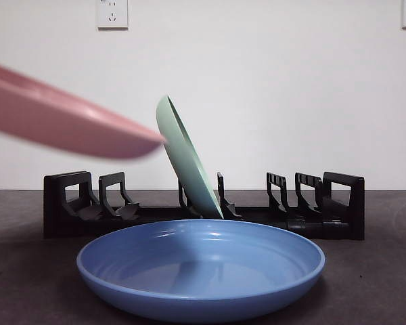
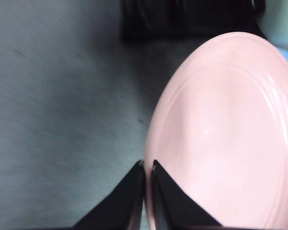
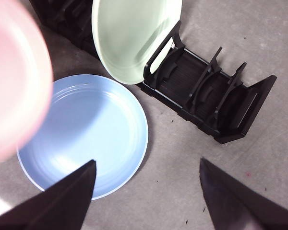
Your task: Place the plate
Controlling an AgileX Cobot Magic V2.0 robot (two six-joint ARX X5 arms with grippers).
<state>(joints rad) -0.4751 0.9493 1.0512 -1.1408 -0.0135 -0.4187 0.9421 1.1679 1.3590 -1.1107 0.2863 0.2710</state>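
Note:
A pink plate (image 1: 61,118) hangs in the air at the left of the front view, blurred, its rim close to the green plate (image 1: 186,159). My left gripper (image 2: 148,165) is shut on the pink plate's (image 2: 225,129) edge. The pink plate (image 3: 14,81) also shows blurred in the right wrist view. The green plate (image 3: 132,36) leans in a middle slot of the black rack (image 1: 338,203). A blue plate (image 1: 203,267) lies flat on the table in front of the rack. My right gripper (image 3: 146,179) is open above the table, beside the blue plate (image 3: 86,129).
The black rack (image 3: 216,100) has free slots on both sides of the green plate. A dark grey table (image 3: 259,48) spreads around it. A white wall with sockets (image 1: 111,13) stands behind.

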